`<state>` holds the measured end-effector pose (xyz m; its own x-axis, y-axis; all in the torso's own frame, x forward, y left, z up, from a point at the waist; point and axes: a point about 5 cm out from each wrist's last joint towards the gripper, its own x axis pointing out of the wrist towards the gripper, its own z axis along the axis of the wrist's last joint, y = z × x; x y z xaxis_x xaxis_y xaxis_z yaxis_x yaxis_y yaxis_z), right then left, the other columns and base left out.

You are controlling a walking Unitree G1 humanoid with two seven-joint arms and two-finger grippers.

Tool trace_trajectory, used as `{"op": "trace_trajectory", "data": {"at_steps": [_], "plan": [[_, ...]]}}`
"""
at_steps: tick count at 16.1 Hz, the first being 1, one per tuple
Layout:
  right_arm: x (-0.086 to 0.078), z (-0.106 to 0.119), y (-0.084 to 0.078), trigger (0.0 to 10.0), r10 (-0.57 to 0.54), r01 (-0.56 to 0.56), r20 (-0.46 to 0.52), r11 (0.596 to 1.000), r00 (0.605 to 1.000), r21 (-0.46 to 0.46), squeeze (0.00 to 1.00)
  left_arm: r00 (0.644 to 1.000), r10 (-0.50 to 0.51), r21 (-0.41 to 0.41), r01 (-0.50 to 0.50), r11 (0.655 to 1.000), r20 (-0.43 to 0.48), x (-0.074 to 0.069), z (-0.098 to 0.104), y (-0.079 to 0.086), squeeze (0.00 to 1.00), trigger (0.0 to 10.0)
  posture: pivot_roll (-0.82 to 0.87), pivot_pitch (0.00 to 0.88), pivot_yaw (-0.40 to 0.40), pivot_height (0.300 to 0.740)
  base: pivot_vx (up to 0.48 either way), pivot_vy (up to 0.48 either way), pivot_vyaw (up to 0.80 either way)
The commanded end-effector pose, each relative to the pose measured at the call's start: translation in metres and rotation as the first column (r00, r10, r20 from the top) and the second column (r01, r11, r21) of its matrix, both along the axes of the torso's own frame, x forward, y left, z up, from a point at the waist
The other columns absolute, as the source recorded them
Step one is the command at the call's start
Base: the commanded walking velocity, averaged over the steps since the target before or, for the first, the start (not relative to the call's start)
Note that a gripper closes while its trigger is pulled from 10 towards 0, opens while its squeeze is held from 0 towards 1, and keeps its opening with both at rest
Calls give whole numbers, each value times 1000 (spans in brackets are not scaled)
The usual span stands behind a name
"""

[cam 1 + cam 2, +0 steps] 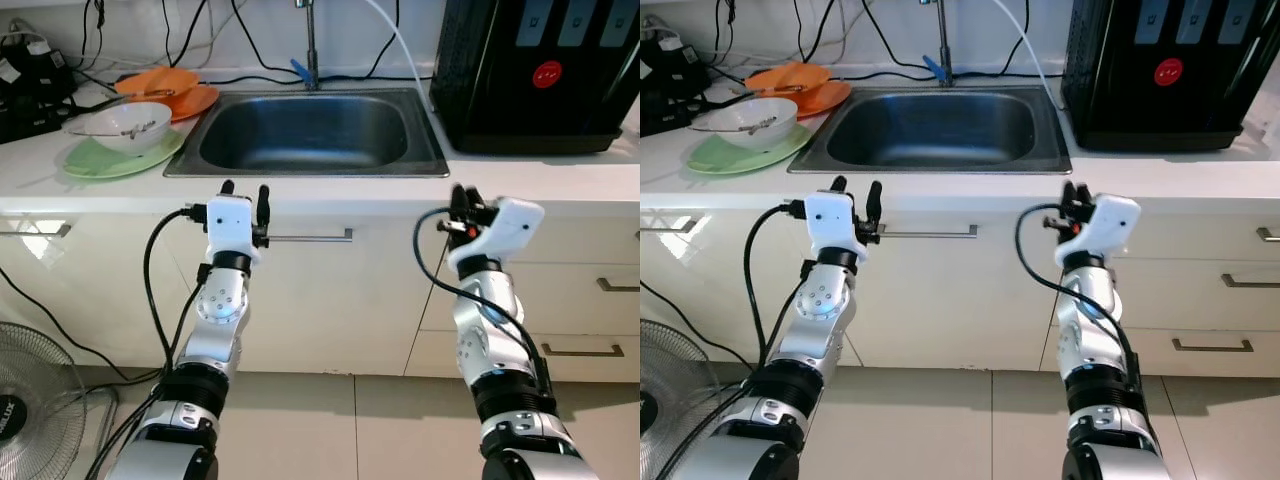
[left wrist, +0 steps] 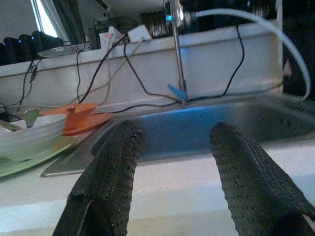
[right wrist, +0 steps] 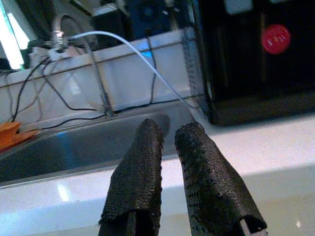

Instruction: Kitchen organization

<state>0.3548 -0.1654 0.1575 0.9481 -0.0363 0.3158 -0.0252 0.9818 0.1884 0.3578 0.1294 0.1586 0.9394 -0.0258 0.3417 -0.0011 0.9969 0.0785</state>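
- Dishes sit on the counter left of the sink: a white bowl on a green plate, an orange bowl on an orange plate behind them.
- Nearest, before the sink's front edge, both grippers hover level with the counter lip, touching nothing.
- Left gripper stands at the sink's left corner, fingers spread, the dishes beyond it to its left.
- Right gripper stands at the sink's right corner, fingers nearly together, empty.
- A tap rises behind the sink; a black dispenser stands on its right.
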Motion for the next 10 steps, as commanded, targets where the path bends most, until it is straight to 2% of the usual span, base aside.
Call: {"op": "trace_trajectory", "data": {"at_steps": [1, 2, 5, 6, 7, 10], "plan": [[-1, -2, 1, 10000, -16, 15, -15, 998, 1000, -56, 0, 1000, -4, -18, 5, 1000, 23, 2, 9, 1, 0, 10000, -51, 0, 80, 740, 0, 0, 0], [-3, -9, 4, 10000, -11, 7, -51, 997, 999, -75, 0, 1000, -16, -20, 16, 1000, 8, 2, 9, -3, 0, 10000, -53, 0, 81, 740, 0, 0, 0], [-4, -13, 2, 10000, -24, 20, -79, 998, 997, -53, 0, 998, -53, -23, 52, 998, -41, 1, 1, -10, 0, 10000, -56, 0, 83, 740, 0, 0, 0], [-4, -10, 2, 10000, -25, 23, -68, 999, 997, -37, 800, 996, -73, -8, 73, 997, -58, 0, -3, -13, 0, 10000, -55, 0, 85, 740, 0, 0, 0], [-3, -7, 2, 10000, -23, 21, -56, 999, 998, -36, 1000, 994, -85, -2, 85, 996, -67, -1, -5, -17, 0, 10000, -56, 0, 83, 740, 0, 0, 0], [-1, -4, 5, 10000, -9, 7, -52, 999, 999, -35, 1000, 991, -112, 3, 113, 994, -71, 0, -2, -27, 0, 10000, -45, 0, 74, 740, 0, 0, 0]]}}
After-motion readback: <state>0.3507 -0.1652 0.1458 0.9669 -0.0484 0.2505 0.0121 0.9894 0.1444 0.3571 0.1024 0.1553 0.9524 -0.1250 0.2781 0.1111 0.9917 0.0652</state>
